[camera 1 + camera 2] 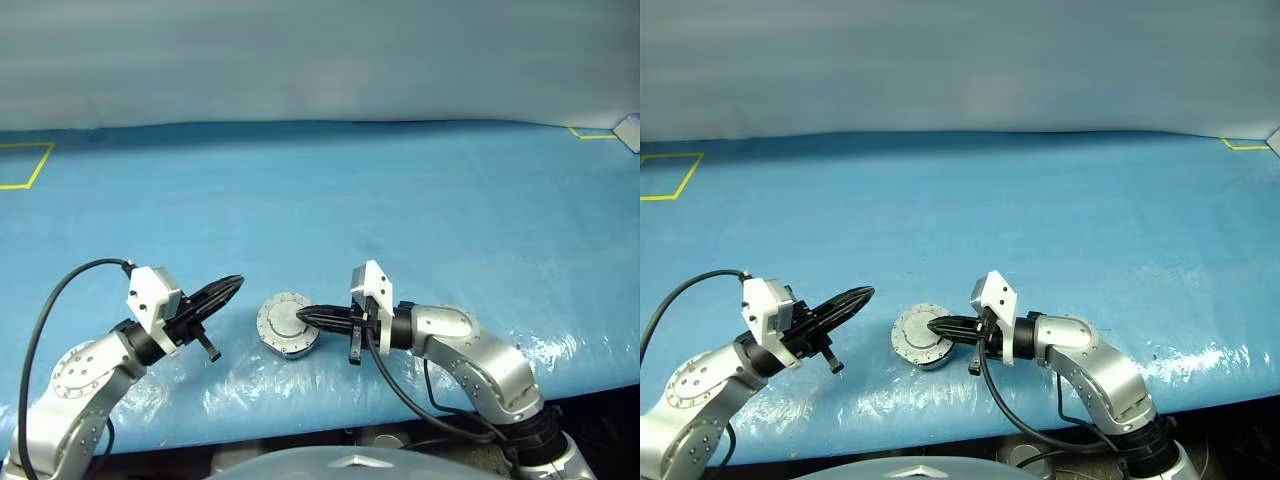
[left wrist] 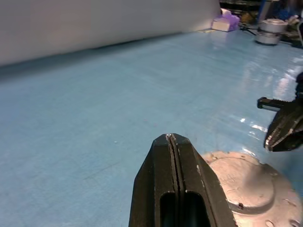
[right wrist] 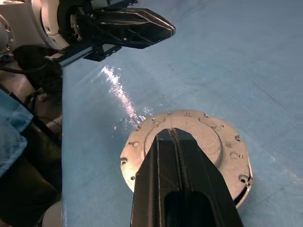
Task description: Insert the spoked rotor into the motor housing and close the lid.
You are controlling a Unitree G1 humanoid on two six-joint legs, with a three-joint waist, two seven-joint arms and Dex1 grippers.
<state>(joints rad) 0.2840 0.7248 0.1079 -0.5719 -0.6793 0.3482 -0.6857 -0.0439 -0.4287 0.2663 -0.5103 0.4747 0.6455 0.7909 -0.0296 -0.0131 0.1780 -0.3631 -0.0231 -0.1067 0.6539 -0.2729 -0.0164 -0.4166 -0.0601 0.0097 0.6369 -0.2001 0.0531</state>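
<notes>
Covering the table, blue sheet is glossy at the near edge, grey wall behind. Lid sits plain side up on the motor housing. Left gripper and right gripper both clenched, empty; right tips over the lid.

I see even, bright overhead light, white glare streaks on the blue cover near its front edge, and soft focus in wrist views.

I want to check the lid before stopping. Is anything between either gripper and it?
Nothing visible. The lid lies plain side up on the motor housing. The shut right gripper is over its top, and the shut left gripper hangs beside it with only bare cover between.
</notes>
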